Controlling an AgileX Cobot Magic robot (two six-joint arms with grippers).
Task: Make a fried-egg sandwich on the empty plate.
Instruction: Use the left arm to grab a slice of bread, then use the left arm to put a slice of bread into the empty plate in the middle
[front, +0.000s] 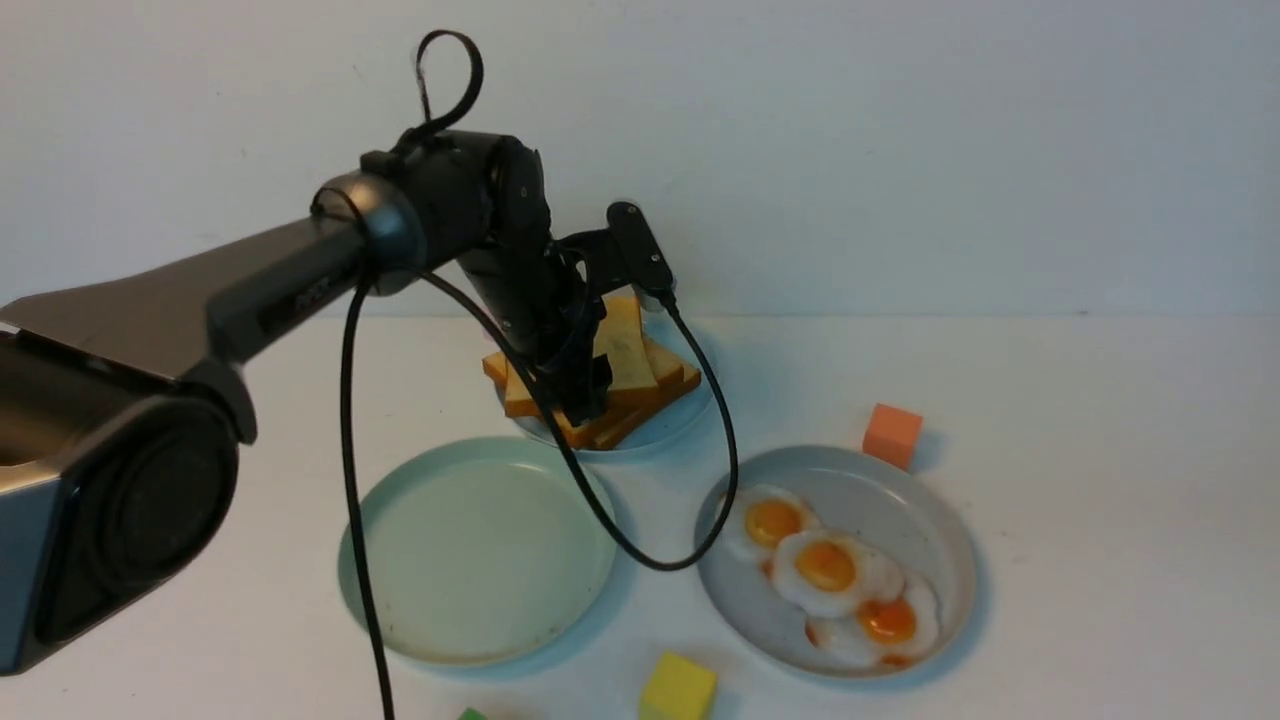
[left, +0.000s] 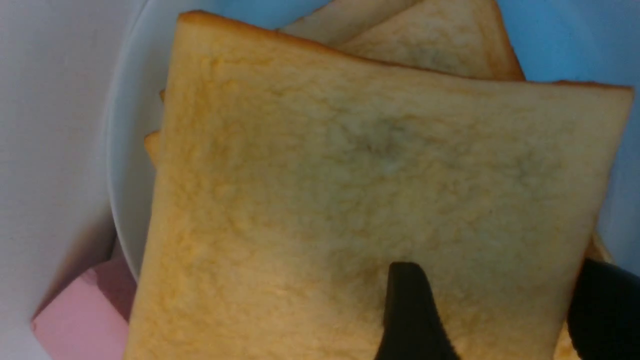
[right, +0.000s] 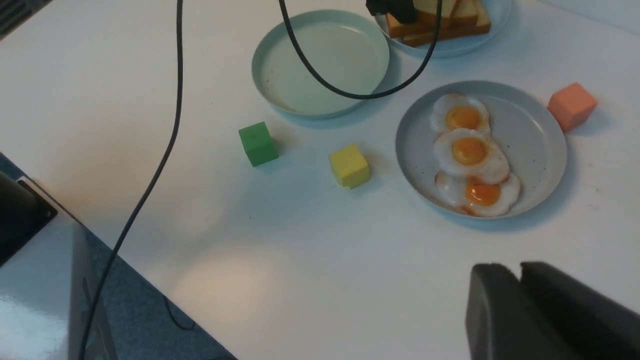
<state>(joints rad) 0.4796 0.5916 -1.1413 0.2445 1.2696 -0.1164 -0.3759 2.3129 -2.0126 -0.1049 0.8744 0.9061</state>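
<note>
**Front view.** My left end effector (front: 585, 400) was down on the toast slices (front: 665, 378) stacked on the light-blue plate (front: 690, 425). The top slice (front: 625, 340) stood tilted against it. The empty plate (front: 480, 550) lay bare on the counter (front: 1100, 560), at 7 o'clock from the toast and just beside it. At 3 o'clock from the empty plate, the grey plate (front: 900, 505) carried three fried eggs (front: 828, 568) in an overlapping row. An orange cube (front: 892, 435) sat at 12 o'clock from the grey plate, and a yellow cube (front: 678, 688) at 7 o'clock from it.

**Left wrist view.** The left end effector (left: 500, 272) was spread wide and gripped nothing. One finger (left: 410, 310) lay over the top slice's (left: 350, 190) face, and the other was past its edge. A pink block (left: 85, 310) touched the plate rim.

**Right wrist view.** My right end effector (right: 520, 275) hung over bare counter. Its fingers were together and held nothing. It was well apart from the fried eggs (right: 469, 152) and the empty plate (right: 320, 65). A green cube (right: 257, 144) sat near the yellow one.
</note>
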